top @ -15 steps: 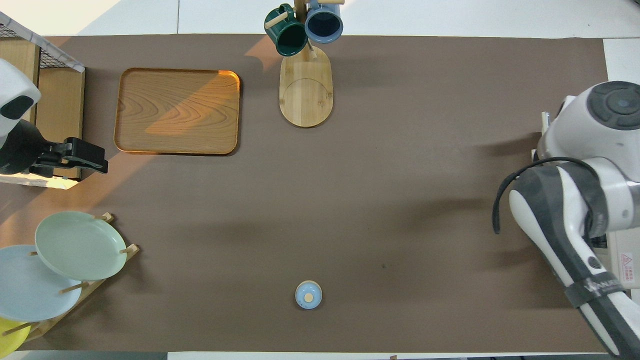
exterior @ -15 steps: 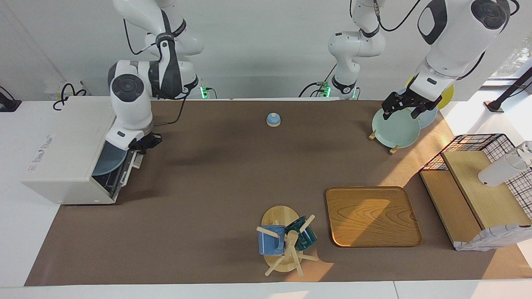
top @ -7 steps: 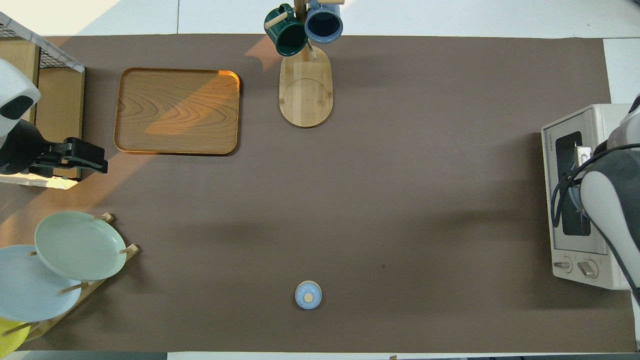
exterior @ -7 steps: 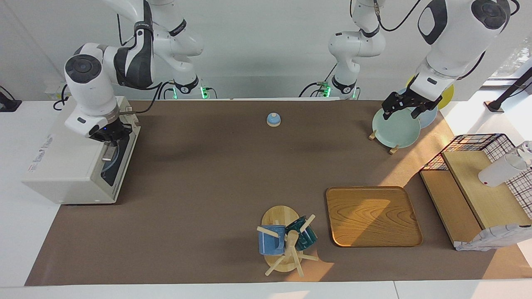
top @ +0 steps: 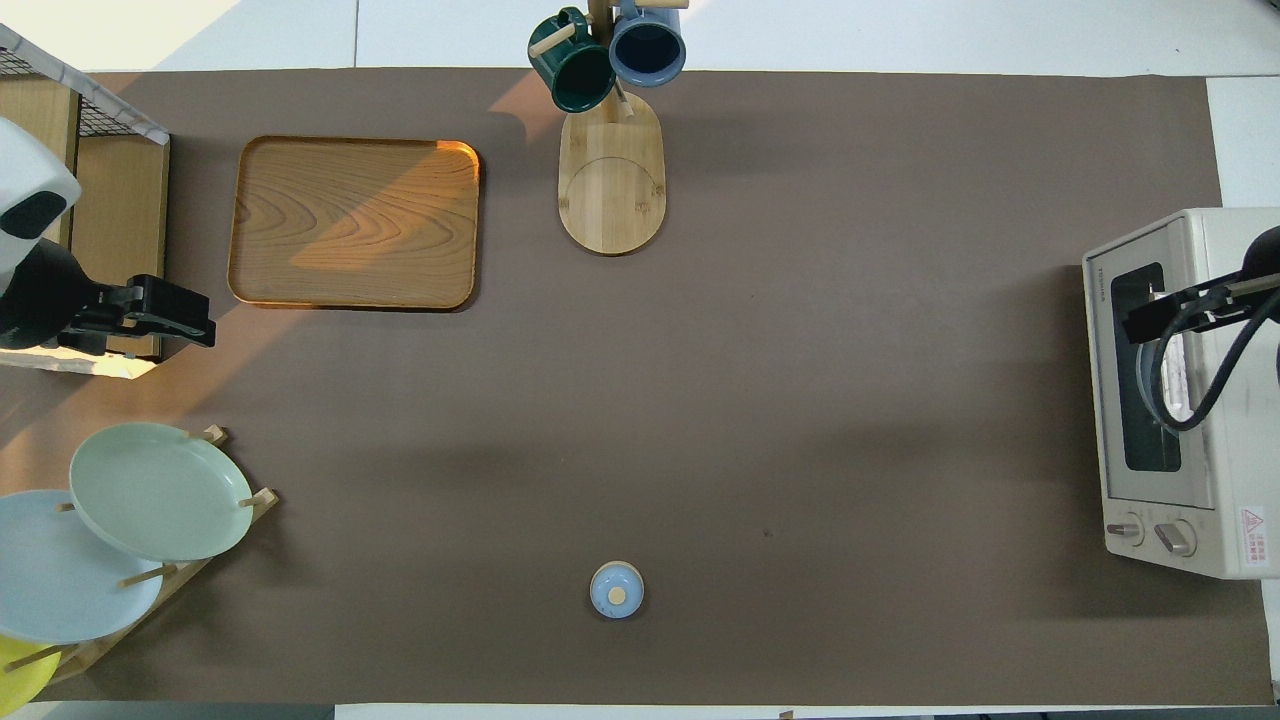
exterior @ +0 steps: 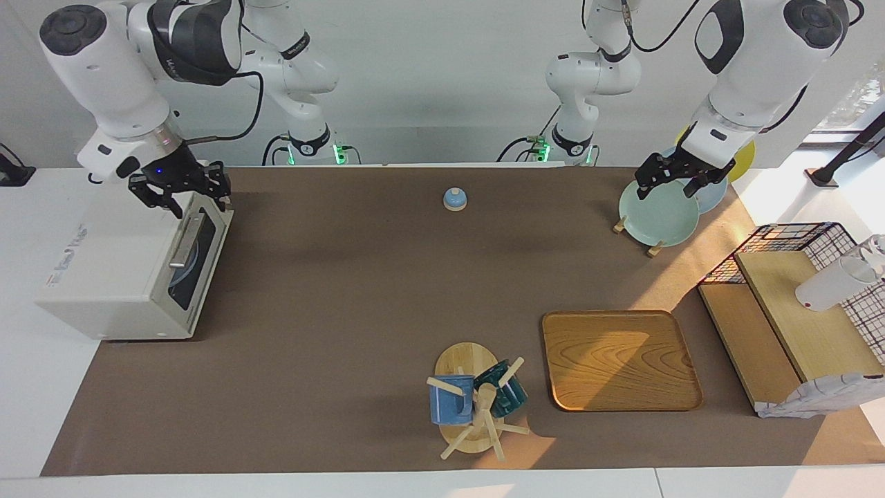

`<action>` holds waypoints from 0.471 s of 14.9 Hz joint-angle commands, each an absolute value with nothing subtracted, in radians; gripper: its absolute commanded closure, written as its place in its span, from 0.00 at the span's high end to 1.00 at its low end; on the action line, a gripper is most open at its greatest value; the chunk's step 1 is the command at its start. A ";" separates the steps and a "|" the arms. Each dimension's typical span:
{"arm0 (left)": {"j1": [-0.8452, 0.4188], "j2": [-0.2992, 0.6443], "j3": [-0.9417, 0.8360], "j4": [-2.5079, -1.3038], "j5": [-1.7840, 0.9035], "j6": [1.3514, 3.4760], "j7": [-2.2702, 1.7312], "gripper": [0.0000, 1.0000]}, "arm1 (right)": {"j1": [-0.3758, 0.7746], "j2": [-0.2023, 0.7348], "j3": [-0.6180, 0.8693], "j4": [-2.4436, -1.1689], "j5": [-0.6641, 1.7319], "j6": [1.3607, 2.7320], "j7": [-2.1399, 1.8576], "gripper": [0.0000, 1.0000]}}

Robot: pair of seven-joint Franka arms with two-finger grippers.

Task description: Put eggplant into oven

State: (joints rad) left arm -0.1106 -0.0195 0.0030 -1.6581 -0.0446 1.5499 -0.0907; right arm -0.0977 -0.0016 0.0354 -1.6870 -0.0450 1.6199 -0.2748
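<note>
The cream-white oven point(exterior: 104, 277) stands at the right arm's end of the table, its dark glass door point(exterior: 200, 259) closed. The oven point(top: 1215, 480) also shows in the overhead view. A pale blue plate is dimly visible through the glass. The eggplant is hidden from both views. My right gripper point(exterior: 184, 196) hangs open just above the oven's top front edge, over the door handle point(exterior: 184, 242), holding nothing. It also shows in the overhead view, where my right gripper point(top: 1180, 308) is over the door. My left gripper point(exterior: 669, 187) waits open between the plate rack and the shelf, empty.
A rack with green, blue and yellow plates point(exterior: 657, 214) is at the left arm's end. A small blue bell point(exterior: 454, 199) sits near the robots. A wooden tray point(exterior: 619, 360), a mug tree point(exterior: 477, 401) and a wire-and-wood shelf point(exterior: 795, 311) stand farther out.
The oven door has swung from open to closed. My right gripper let go of it, rose above the oven and opened. The left arm has not moved.
</note>
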 commanded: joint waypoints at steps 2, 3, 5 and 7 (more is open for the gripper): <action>-0.100 -0.021 -0.005 -1.658 -0.025 1.542 -0.084 1.00 | -0.104 0.018 0.041 -1.658 -0.023 1.568 -0.221 1.00; -0.100 -0.023 -0.005 -1.660 -0.025 1.542 -0.084 1.00 | -0.104 0.015 0.041 -1.660 -0.021 1.565 -0.218 1.00; -0.100 -0.021 -0.005 -1.660 -0.025 1.542 -0.084 1.00 | -0.085 -0.005 0.038 -1.701 -0.020 1.559 -0.178 1.00; -0.100 -0.021 -0.005 -1.658 -0.025 1.542 -0.084 1.00 | -0.060 -0.009 0.037 -1.698 -0.031 1.543 -0.127 1.00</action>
State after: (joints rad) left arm -0.1106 -0.0195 0.0030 -1.6581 -0.0446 1.5499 -0.0907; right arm -0.0820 0.0032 0.0398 -1.6877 -0.0440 1.5586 -0.1760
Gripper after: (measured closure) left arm 0.000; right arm 0.000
